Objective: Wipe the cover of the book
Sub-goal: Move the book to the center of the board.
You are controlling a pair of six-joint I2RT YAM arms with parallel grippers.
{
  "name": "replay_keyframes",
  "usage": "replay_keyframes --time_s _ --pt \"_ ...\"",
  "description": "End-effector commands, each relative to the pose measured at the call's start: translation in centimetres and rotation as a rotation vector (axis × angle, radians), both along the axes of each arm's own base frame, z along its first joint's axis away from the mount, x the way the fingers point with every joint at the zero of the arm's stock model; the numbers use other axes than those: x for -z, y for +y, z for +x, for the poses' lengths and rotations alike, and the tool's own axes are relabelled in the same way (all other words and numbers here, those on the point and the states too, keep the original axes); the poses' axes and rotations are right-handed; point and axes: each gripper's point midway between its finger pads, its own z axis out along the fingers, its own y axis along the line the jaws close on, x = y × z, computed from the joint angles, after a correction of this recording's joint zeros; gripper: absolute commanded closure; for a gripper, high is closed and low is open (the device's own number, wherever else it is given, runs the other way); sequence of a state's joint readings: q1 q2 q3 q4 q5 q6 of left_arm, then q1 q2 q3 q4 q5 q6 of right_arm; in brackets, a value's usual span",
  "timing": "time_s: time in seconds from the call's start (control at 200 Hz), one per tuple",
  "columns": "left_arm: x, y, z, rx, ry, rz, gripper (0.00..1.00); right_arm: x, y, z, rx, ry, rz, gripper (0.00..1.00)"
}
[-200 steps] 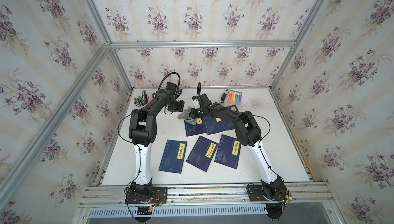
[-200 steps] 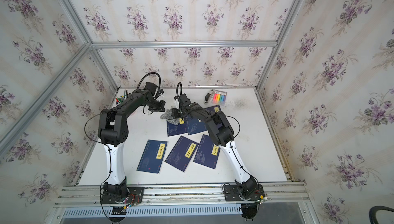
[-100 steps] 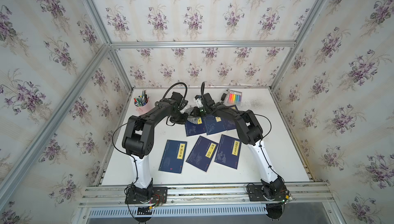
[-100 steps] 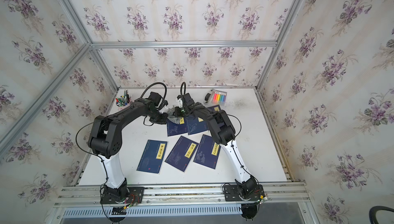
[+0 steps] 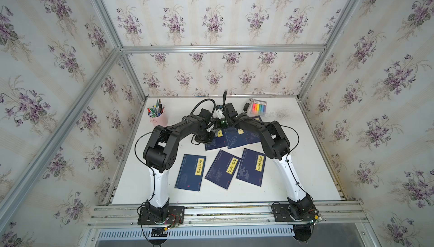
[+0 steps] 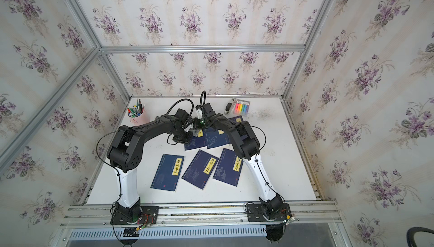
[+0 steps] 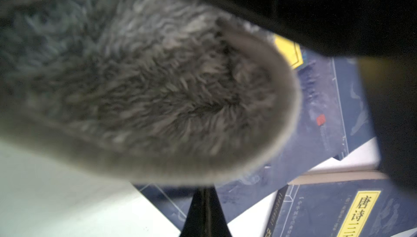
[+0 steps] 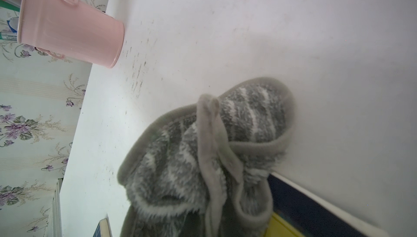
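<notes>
Several dark blue books with yellow title labels lie on the white table (image 5: 293,163). The back-left book (image 5: 215,143) (image 7: 316,111) lies under both grippers. A fluffy grey cloth (image 8: 203,157) (image 7: 146,84) hangs from my right gripper (image 5: 220,124), which is shut on it; the cloth hides the jaws in the right wrist view. The cloth's lower end rests at that book's corner (image 8: 304,204) and on the table. My left gripper (image 7: 206,204) (image 5: 203,137) is shut with nothing seen between its fingers. It stands right beside the cloth, over the book's left edge.
A pink pen cup (image 5: 156,119) (image 8: 70,25) stands back left. A highlighter pack (image 5: 258,107) lies at the back right. Two more books (image 5: 237,137) overlap beside the back-left one. Three books (image 5: 190,172) (image 5: 223,168) (image 5: 251,167) lie in front.
My left arm has swung in from the left and brought its shut gripper next to the cloth at the book. The right gripper stays about where it was, cloth still in it.
</notes>
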State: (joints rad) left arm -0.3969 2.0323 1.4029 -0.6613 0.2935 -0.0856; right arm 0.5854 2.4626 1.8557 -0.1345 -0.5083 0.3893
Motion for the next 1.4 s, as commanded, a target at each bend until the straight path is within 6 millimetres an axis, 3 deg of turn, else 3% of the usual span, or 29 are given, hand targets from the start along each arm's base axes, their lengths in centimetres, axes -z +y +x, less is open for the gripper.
replay_keyframes --time_s 0.0,0.35,0.36,0.375,0.599,0.794,0.819,0.929,0.954,1.109,1.394 --pt "1.5 0.6 -0.8 -0.049 0.021 0.03 1.0 3.7 -1.4 -1.7 0.019 0.105 -0.097 1.0" --pt "2.5 0.3 -1.6 -0.096 0.018 -0.025 1.0 3.1 0.7 -2.5 -0.019 0.115 -0.049 1.0" --pt "2.5 0.3 -1.6 -0.097 0.016 -0.025 1.0 4.5 0.6 -2.7 -0.02 0.136 -0.061 1.0" --pt "2.6 0.3 -1.6 -0.099 0.017 -0.026 1.0 5.0 0.6 -2.9 -0.021 0.144 -0.063 1.0" --pt "2.8 0.2 -1.9 -0.11 0.01 -0.046 1.0 5.2 1.3 -3.1 -0.033 0.156 -0.056 1.0" --pt "2.9 0.3 -2.1 -0.111 0.017 -0.042 1.0 5.4 -1.4 -1.6 0.046 0.144 -0.097 1.0" --pt "2.9 0.3 -2.1 -0.111 0.017 -0.042 1.0 3.4 -1.7 -1.0 0.06 0.114 -0.077 1.0" --pt "3.2 0.4 -2.1 -0.112 0.022 -0.035 1.0 2.0 -3.5 -0.6 0.087 0.091 -0.068 1.0" --pt "3.2 0.4 -2.1 -0.112 0.023 -0.034 1.0 1.6 -5.6 0.8 0.128 0.085 -0.063 1.0" --pt "3.4 0.6 -2.2 -0.114 0.025 -0.023 1.0 -0.8 -8.3 1.4 0.167 0.033 -0.073 1.0" --pt "2.9 0.9 -1.9 -0.114 0.01 -0.006 1.0 -4.7 -10.8 0.8 0.199 -0.042 -0.081 1.0"
